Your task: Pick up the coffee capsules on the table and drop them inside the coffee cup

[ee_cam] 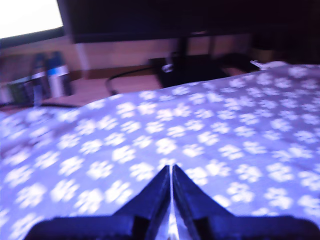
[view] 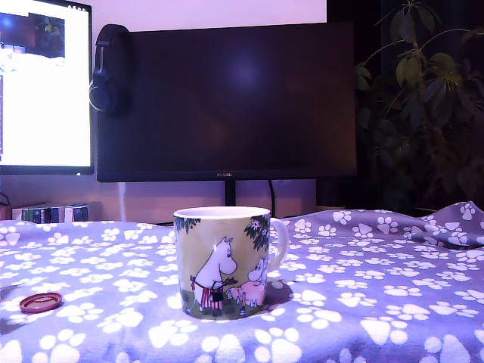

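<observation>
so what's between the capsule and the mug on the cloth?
Nothing: in the exterior view only bare paw-print cloth lies between the capsule and the mug.

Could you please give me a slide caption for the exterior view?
Cartoon mug on paw-print cloth, one reddish capsule toward the view's left.

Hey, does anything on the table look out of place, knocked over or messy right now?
Nothing is spilled or broken. The coffee cup stands upright. One coffee capsule lies rim-up on the table toward the exterior view's left, apart from the cup. The cloth is rumpled at the far right. The gripper is shut, holding nothing.
</observation>
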Action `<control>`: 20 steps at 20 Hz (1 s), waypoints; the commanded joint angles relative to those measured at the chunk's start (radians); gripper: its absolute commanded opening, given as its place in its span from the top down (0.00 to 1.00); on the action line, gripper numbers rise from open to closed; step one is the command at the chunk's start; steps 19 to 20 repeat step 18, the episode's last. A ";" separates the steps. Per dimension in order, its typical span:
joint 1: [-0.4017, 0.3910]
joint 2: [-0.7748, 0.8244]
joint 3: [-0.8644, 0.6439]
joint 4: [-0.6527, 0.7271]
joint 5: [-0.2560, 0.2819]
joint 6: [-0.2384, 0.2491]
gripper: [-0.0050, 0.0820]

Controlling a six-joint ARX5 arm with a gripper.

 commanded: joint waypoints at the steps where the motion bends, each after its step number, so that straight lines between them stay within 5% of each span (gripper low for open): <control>1: 0.005 -0.060 -0.043 -0.011 -0.019 -0.023 0.96; 5: 0.005 -0.196 -0.069 -0.121 -0.086 -0.022 0.96; 14: 0.006 -0.501 -0.129 -0.325 -0.127 -0.045 0.96; 20: 0.007 -0.503 -0.130 -0.358 -0.135 -0.057 0.96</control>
